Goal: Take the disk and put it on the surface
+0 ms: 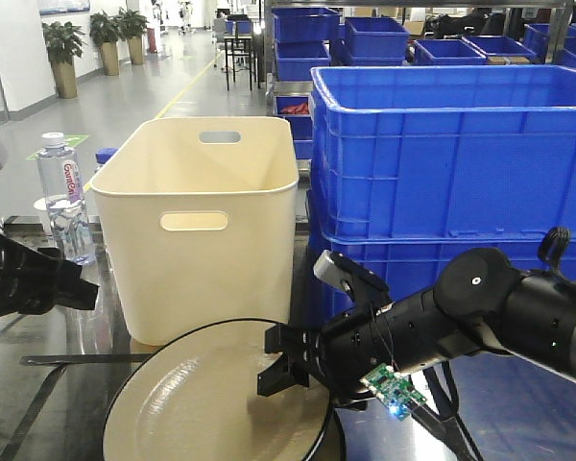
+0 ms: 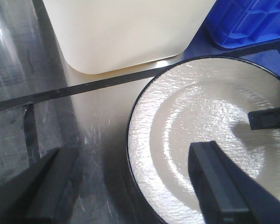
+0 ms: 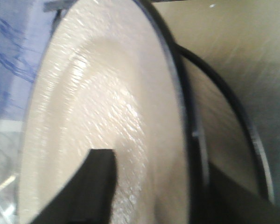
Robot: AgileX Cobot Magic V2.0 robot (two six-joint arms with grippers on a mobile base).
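The disk (image 1: 202, 403) is a cream plate with a black rim, low in the front view on the glossy dark surface (image 1: 38, 394). My right gripper (image 1: 274, 363) is shut on its right rim. In the right wrist view one finger lies on the disk's (image 3: 102, 93) face and the other sits under the rim, with that side raised off its reflection. My left gripper (image 2: 135, 186) is open and hangs well above the surface, up and to the left of the disk (image 2: 200, 116).
A cream bin (image 1: 202, 240) stands just behind the disk. Stacked blue crates (image 1: 451, 163) fill the right side. A water bottle (image 1: 60, 197) stands at the far left. Black tape (image 2: 84, 86) runs across the surface in front of the bin.
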